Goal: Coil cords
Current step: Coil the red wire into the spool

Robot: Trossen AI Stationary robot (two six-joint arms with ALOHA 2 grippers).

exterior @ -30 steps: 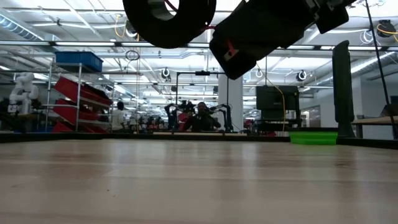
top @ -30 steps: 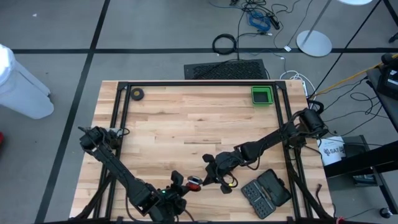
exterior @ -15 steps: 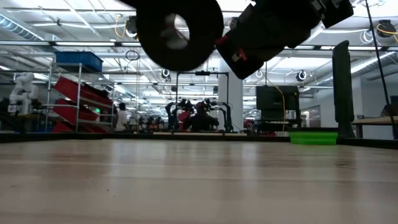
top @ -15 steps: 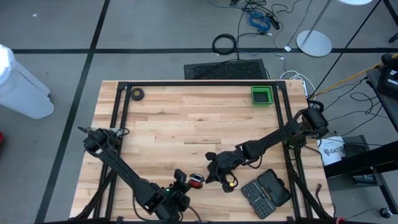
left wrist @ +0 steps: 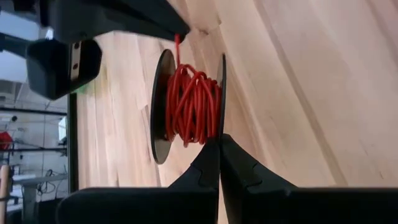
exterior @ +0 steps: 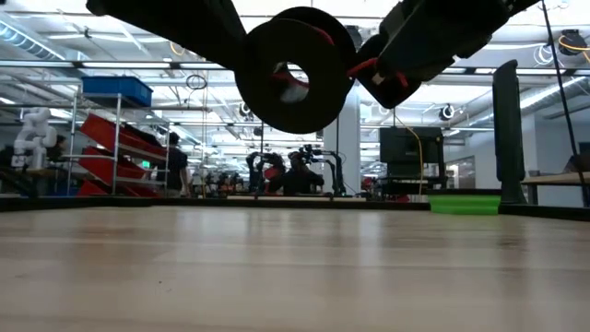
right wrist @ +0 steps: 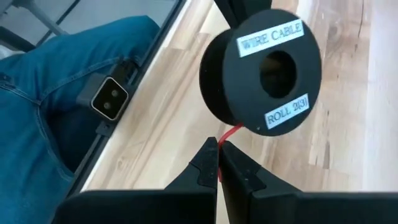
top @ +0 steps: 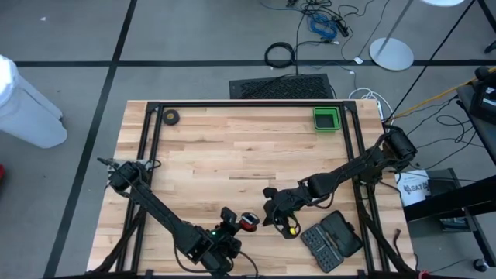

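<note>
A pale wooden table (top: 232, 147) sits in a large workshop, with a green tray (top: 326, 118) at its far edge and a black case (top: 332, 239) near the front. Near the front edge, lifted off the wood, the left gripper (left wrist: 219, 146) pinches the rim of a black reel (right wrist: 264, 73) wound with red cord (left wrist: 189, 106). Just beside it, the right gripper (right wrist: 218, 149) is closed on the cord's free end, which runs a short, taut way from reel to fingers.

both arms low at the near edge, left pincer (top: 242, 223) and right pincer (top: 273, 219) clamped tight
</note>
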